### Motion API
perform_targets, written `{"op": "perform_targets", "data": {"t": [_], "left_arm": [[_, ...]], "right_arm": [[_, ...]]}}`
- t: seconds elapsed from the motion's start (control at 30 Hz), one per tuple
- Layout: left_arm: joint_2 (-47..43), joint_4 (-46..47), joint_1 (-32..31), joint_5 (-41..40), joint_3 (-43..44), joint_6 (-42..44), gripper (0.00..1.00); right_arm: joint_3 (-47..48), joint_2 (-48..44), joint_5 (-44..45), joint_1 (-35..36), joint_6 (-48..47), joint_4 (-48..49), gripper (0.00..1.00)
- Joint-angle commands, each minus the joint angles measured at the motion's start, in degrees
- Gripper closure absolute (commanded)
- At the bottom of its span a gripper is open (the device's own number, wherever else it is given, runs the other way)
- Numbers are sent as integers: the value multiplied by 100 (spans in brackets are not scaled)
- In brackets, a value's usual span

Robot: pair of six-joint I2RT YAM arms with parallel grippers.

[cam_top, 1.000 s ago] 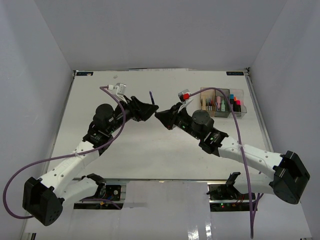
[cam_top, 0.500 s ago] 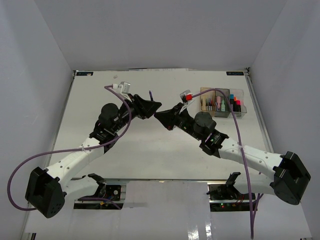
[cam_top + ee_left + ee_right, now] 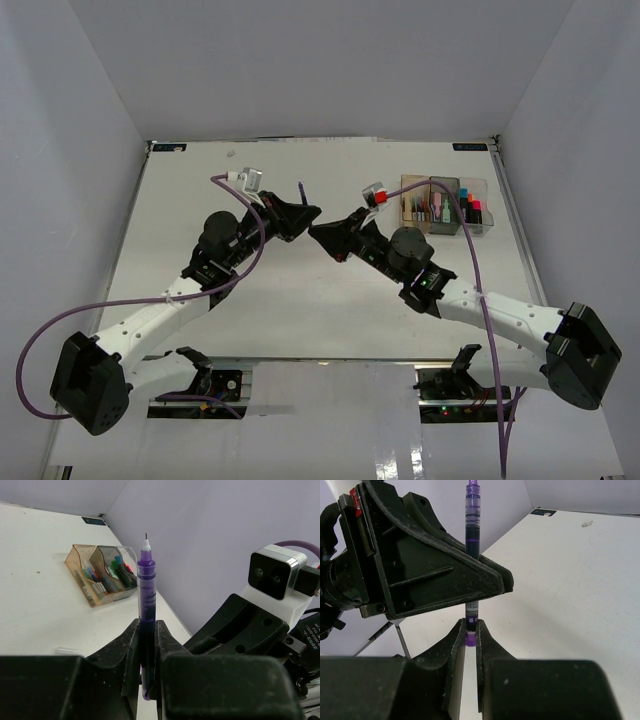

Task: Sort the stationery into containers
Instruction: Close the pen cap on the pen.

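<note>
While the left end effector (image 3: 146, 630) clamps the purple pen (image 3: 146, 580) mid-barrel, tip up, the right end effector (image 3: 471, 630) sits narrow around the same pen's lower end. In the right wrist view the barrel fills the gap between its fingers (image 3: 455, 645), so it reads as gripped from both sides.

Top view: the two end effectors meet nose to nose over mid worktop (image 3: 200, 200), left one (image 3: 312, 212) just behind right one (image 3: 316, 232), with the pen (image 3: 302, 192) poking out above them, off the surface.

Versus one second ago: the left arm has pushed forward and toward the right, its wrist camera now further from the left wall. The right wrist has shifted slightly toward the bins. Pen position is nearly unchanged. Barely any movement over the last half second.

Bins sit in a row at the far right, well apart from the pen: amber bin (image 3: 408, 190), grey bin (image 3: 445, 184), clear bin (image 3: 480, 186), touching one another. All three hold markers lying down or slanted.
</note>
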Motion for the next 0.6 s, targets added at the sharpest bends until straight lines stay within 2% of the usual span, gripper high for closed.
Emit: {"op": "perform_targets", "data": {"t": [0.0,0.2,0.3,0.43,0.5,0.57], "left_arm": [[-67,185,-44,90,-30,-21,79],[-120,18,-44,90,-4,75,93],[-146,-236,-44,-24,66,286,97],[-164,-921,-9,-340,356,901,100],[-111,-1448,123,-489,628,1295,100],[-58,-1941,368,-455,874,1516,100]], "right_arm": [[-91,-156,52,29,-31,355,90],[-179,-253,192,29,-119,215,75],[-206,-306,271,29,-259,-92,60],[-180,-323,701,-32,-706,-988,45],[-162,-306,1009,-76,-821,-1612,32],[-214,-280,1352,-217,-971,-2033,23]]}}
